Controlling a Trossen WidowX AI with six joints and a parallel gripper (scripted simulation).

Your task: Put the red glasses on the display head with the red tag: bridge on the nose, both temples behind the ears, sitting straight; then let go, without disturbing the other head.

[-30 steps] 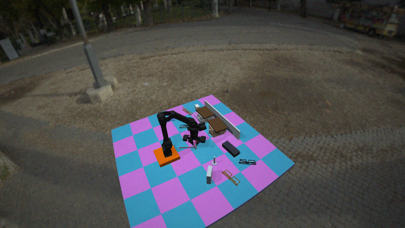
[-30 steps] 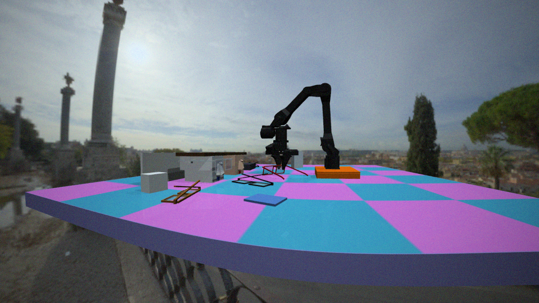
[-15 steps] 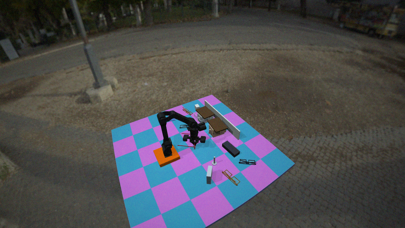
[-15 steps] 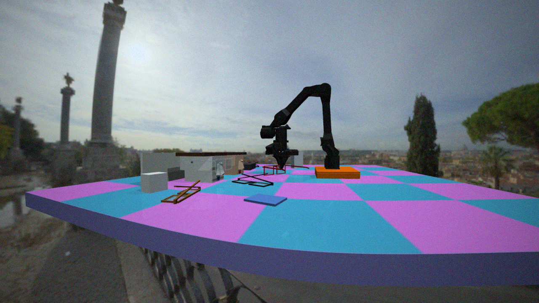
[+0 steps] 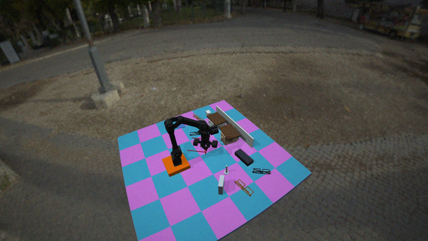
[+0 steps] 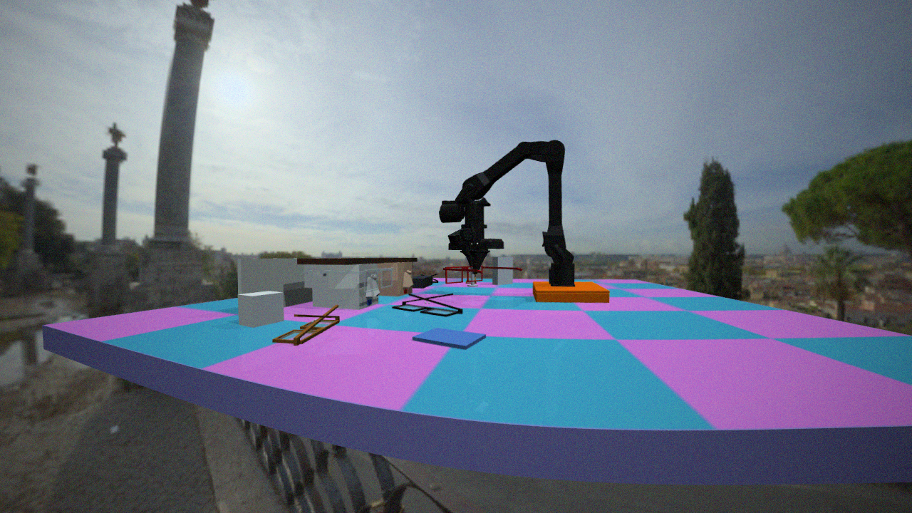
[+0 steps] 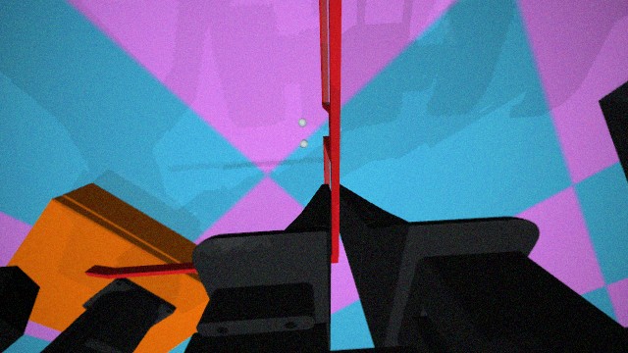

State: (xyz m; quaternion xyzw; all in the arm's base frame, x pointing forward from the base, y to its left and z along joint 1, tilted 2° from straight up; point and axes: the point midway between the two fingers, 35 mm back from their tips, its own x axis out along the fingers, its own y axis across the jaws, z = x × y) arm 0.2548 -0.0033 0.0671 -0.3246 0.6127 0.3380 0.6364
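Gripper [image 5: 205, 148] [image 6: 475, 270] [image 7: 330, 190] pinching red glasses [image 5: 196, 151] [image 6: 463, 268] [image 7: 335, 123] by the front frame, between orange base [image 5: 169, 172] [image 6: 571, 293] [image 7: 34, 235] and brown-topped blocks [image 5: 229, 132]. Black glasses [image 5: 194, 133] [image 6: 428, 308] near; mat edge [image 6: 497, 450] well apart.

Blue slab [image 6: 449, 338] lies flat; white block [image 5: 221, 184] [image 6: 502, 270] stands upright.

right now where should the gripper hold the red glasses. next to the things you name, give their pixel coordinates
Best on the front frame's upper edge, fingers from above, one each side: in the wrist view the red glasses [image 5: 196, 151] [image 6: 454, 274] [image 7: 335, 123] show a thin, edge-on front, with a temple reaching out sideways.
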